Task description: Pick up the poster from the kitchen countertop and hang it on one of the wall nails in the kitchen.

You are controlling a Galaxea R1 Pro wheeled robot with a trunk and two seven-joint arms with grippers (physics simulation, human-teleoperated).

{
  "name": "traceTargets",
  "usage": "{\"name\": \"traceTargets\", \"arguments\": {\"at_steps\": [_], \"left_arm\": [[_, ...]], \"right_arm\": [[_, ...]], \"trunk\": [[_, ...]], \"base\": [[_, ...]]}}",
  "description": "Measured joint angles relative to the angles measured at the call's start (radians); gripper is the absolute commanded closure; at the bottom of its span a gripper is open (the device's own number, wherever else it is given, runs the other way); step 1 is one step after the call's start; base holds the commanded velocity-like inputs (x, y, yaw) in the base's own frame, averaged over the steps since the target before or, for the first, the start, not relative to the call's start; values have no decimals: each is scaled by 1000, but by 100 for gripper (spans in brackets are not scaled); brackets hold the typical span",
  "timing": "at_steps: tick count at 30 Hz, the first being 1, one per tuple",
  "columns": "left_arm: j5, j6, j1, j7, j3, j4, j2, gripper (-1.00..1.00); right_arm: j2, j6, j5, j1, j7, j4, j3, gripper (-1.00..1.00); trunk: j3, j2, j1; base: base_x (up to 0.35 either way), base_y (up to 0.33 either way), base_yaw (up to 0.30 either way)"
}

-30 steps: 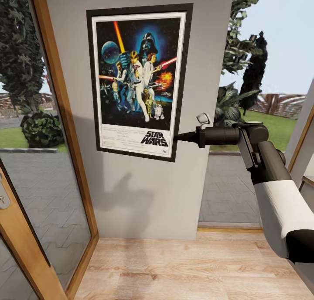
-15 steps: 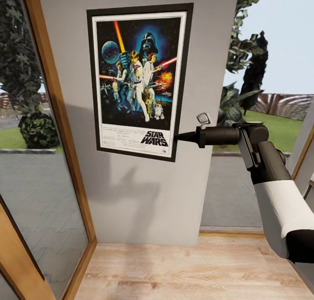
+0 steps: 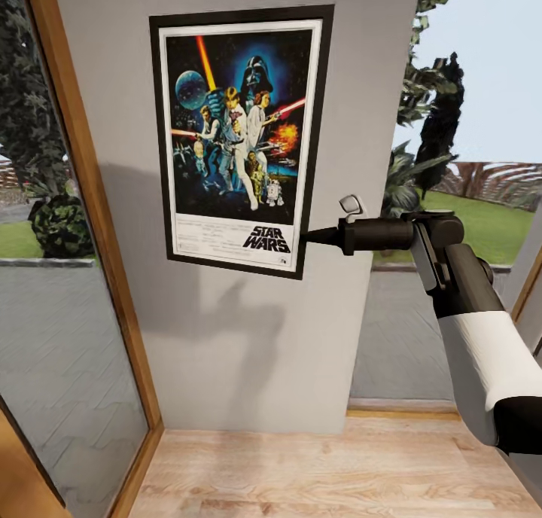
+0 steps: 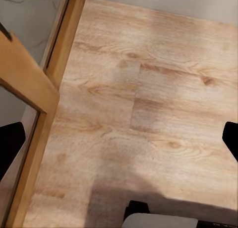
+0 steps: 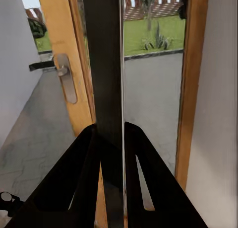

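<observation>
The poster (image 3: 237,138), black-framed with a white border and Star Wars artwork, stands upright and flat in front of the light grey wall (image 3: 248,352). My right gripper (image 3: 307,237) is shut on its lower right edge, the arm reaching in from the right. In the right wrist view the poster (image 5: 106,64) shows edge-on as a dark strip clamped between the two fingers (image 5: 79,178). No wall nail can be made out; any behind the poster is hidden. The kitchen countertop is out of view. My left gripper (image 4: 119,143) hangs open over the wooden floor (image 4: 148,89).
A wooden door frame (image 3: 90,224) with glass (image 3: 68,367) runs down the wall's left side. Another glazed opening lies to the right of the wall, with garden beyond. A door with a lever handle (image 5: 62,74) appears in the right wrist view. Light wood floor (image 3: 316,473) lies below.
The wall and door frame have slid across the picture, so the camera has moved. The poster and right arm keep the same place in the view, still gripped.
</observation>
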Motion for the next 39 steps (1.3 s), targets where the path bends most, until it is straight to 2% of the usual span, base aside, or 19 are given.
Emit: {"name": "traceTargets", "arguments": {"at_steps": [39], "left_arm": [[0,0,0,0,0,0,0,-100]], "right_arm": [[0,0,0,0,0,-2,0,100]], "trunk": [[0,0,0]], "base": [[311,83,0]]}}
